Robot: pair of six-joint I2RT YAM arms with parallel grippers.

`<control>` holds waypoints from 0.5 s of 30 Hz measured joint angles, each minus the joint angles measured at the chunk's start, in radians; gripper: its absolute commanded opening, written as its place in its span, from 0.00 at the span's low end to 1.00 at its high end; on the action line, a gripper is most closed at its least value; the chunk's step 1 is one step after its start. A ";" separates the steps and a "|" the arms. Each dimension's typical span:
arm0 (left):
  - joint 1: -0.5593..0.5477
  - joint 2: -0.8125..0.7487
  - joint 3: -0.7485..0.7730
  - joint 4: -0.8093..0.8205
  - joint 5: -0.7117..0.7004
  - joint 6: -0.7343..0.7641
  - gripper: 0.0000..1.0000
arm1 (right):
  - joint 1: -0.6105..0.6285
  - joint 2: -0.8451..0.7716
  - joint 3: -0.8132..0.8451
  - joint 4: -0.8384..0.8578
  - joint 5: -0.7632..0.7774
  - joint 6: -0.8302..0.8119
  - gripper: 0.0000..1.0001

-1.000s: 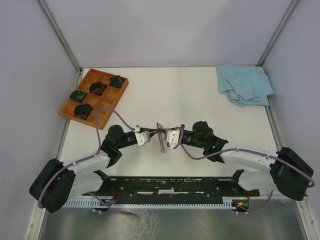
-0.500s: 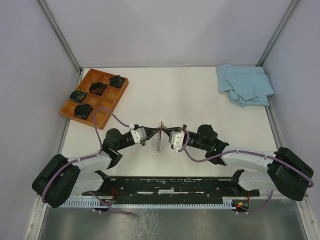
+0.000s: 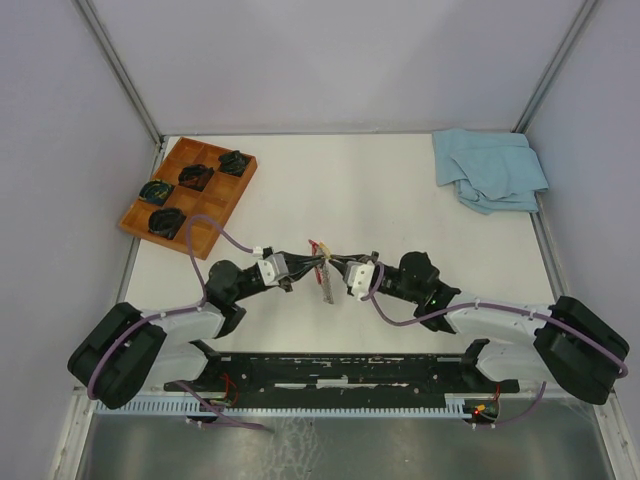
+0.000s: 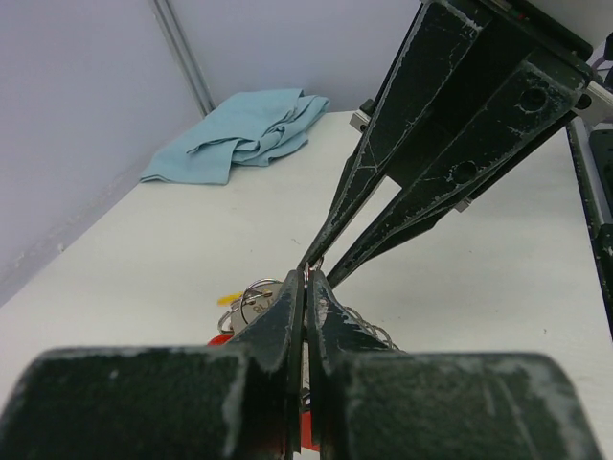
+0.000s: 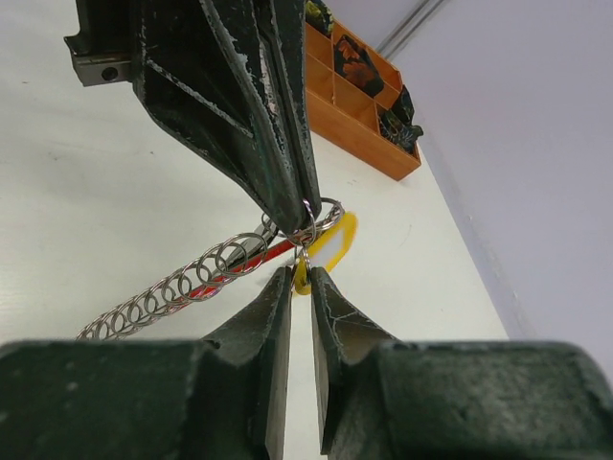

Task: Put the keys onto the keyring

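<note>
The keyring (image 5: 316, 218) is thin, bright polished metal, its chain (image 5: 172, 287) glossy silver links, its red strap (image 5: 273, 251) smooth. The yellow key head (image 5: 333, 241) looks like glossy plastic. The matt black fingers of the left gripper (image 4: 306, 280) and right gripper (image 5: 300, 278) are scuffed with pale scratches. The blue cloth (image 3: 490, 170) is soft and crumpled, the tray (image 3: 205, 235) matt orange wood, the table (image 3: 350, 190) smooth matt white.
</note>
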 measured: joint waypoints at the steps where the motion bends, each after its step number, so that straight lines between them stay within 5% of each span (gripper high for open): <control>1: 0.000 0.000 0.000 0.000 0.001 0.000 0.03 | -0.002 -0.003 0.000 -0.005 0.000 0.002 0.22; 15: -0.002 0.024 0.000 0.021 0.018 0.000 0.03 | -0.009 -0.078 0.000 -0.093 0.017 0.027 0.37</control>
